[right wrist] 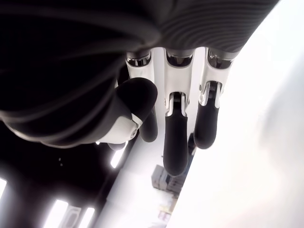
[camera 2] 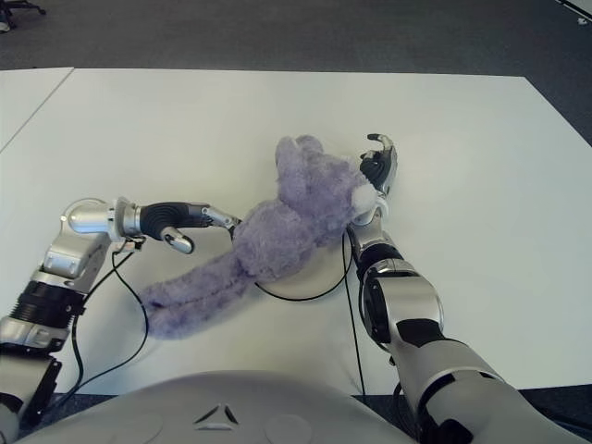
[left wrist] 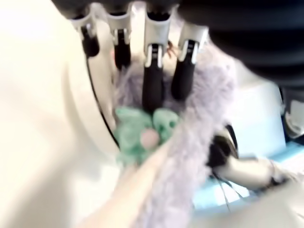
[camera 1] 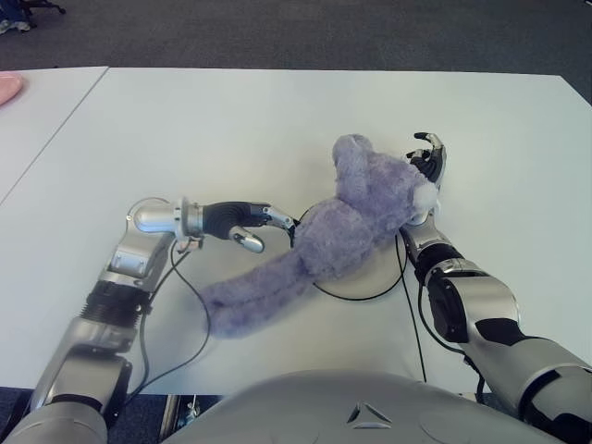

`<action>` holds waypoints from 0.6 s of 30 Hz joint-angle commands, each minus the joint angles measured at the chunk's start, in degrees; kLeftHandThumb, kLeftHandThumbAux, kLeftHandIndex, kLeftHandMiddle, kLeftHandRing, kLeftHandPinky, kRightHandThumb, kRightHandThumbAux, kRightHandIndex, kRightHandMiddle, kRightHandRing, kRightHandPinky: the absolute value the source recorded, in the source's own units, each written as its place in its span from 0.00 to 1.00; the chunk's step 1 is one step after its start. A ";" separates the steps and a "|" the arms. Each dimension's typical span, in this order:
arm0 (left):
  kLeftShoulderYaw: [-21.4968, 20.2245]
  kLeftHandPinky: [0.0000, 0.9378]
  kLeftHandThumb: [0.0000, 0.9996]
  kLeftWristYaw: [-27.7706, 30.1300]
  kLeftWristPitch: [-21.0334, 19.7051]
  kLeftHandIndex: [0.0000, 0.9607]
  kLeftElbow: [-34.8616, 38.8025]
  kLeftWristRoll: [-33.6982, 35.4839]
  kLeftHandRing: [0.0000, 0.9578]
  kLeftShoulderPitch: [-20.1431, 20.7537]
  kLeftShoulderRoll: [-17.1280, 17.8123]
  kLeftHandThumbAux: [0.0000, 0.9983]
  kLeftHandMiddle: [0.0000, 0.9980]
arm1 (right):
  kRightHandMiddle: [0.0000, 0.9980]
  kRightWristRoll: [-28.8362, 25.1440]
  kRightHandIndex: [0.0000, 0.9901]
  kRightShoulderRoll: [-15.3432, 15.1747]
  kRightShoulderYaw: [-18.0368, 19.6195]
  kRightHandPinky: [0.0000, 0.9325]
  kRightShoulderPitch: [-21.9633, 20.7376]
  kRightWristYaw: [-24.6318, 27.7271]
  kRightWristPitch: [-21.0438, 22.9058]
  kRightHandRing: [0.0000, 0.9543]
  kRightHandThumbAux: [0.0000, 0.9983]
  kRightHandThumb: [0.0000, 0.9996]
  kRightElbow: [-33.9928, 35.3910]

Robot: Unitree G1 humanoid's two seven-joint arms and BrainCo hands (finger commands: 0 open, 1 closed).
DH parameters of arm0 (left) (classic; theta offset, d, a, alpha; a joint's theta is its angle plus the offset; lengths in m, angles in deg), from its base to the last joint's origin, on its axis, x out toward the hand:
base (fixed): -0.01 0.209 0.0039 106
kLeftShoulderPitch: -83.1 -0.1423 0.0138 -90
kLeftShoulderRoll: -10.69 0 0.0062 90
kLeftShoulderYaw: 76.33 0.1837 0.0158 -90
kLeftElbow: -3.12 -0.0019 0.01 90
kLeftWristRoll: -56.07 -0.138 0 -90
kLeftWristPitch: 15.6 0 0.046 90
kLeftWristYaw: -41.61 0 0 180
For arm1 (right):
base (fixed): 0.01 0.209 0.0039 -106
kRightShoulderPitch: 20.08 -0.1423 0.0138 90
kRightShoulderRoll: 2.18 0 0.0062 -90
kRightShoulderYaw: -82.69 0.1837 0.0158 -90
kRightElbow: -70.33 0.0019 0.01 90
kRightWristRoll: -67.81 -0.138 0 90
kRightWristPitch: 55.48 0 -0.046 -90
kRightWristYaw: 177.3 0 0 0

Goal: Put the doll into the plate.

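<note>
Doll (camera 1: 347, 222) already lies over the plate (camera 1: 365, 287), your left hand (camera 1: 248, 222) touching it loosely, right hand (camera 1: 427, 162) open beside its head, so back off.

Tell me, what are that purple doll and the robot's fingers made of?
The doll looks like soft plush fabric: fuzzy lavender pile, limp drooping limb. The left hand fingers look like glossy white hard plastic with matte black, probably rubbery, tips, to judge by their dull sheen.
</note>
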 commanded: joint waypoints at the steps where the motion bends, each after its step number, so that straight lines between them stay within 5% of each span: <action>1: -2.37 0.00 0.13 9.08 -7.42 0.00 2.16 7.44 0.00 6.75 4.06 0.35 0.00 | 0.24 0.07 0.31 4.51 -0.52 0.37 10.33 1.59 6.46 0.52 0.71 1.00 -6.63; 11: -6.58 0.00 0.26 10.02 7.31 0.00 -12.70 0.46 0.00 15.03 6.11 0.30 0.00 | 0.24 -0.37 0.30 4.87 0.01 0.38 10.23 1.85 5.74 0.51 0.71 1.00 -6.58; 14: -8.22 0.00 0.30 7.66 9.59 0.00 -15.61 -0.30 0.00 15.60 5.97 0.27 0.00 | 0.24 -0.47 0.30 4.90 0.13 0.37 10.23 2.06 5.70 0.52 0.71 1.00 -6.58; 18: -9.86 0.00 0.32 6.85 11.30 0.00 -24.73 -1.48 0.00 21.17 6.13 0.25 0.00 | 0.24 -0.59 0.30 4.99 0.27 0.42 10.30 2.50 5.89 0.50 0.70 1.00 -6.59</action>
